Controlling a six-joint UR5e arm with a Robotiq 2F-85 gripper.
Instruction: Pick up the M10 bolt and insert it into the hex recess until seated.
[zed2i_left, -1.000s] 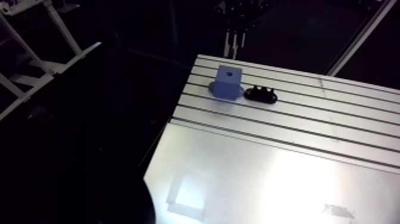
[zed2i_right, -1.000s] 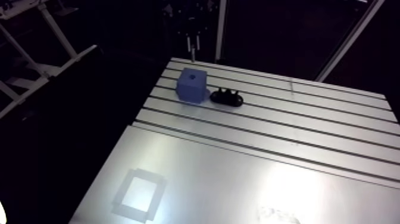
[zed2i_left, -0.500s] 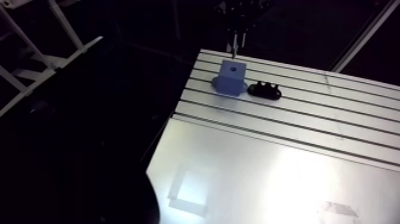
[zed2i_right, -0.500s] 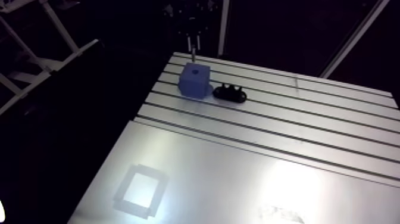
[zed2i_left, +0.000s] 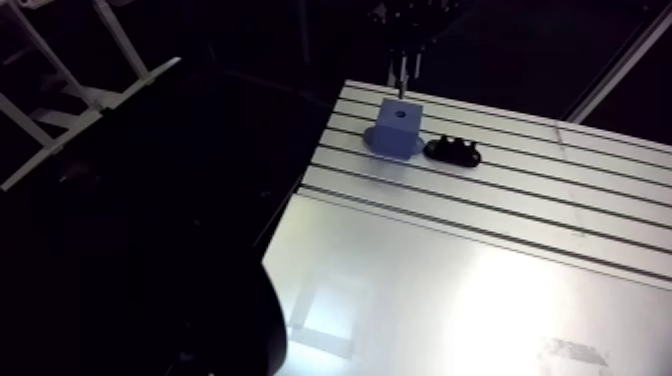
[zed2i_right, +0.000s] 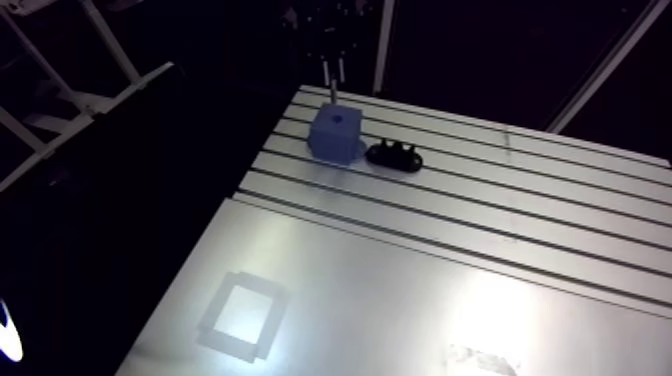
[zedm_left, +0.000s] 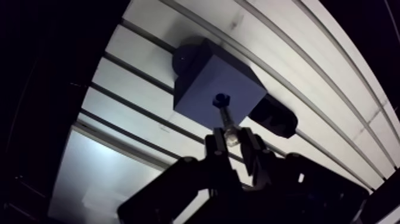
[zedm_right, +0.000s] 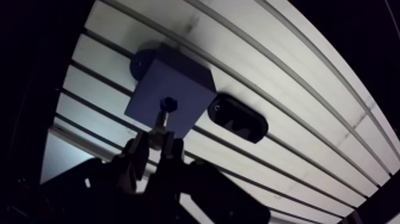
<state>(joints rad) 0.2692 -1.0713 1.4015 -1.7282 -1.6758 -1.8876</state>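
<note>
Item count: one worktop (zed2i_right: 500, 230) was in view. It carried one blue block (zed2i_right: 335, 131), which had one recess (zedm_left: 221, 100) in its upper face. One black fixture (zed2i_right: 394, 156) lay just beside the block. One M10 bolt (zedm_left: 227, 122) was present. One pincer (zedm_left: 232, 140) was present, with two fingers (zedm_left: 250, 146). One square tape outline (zed2i_right: 243, 315) marked the worktop's plain area.

Block (zed2i_left: 397, 128) on tbl (zed2i_left: 500, 280), holder (zed2i_left: 453, 152) just beside, bolt (zedm_left: 228, 122) over block top
</note>
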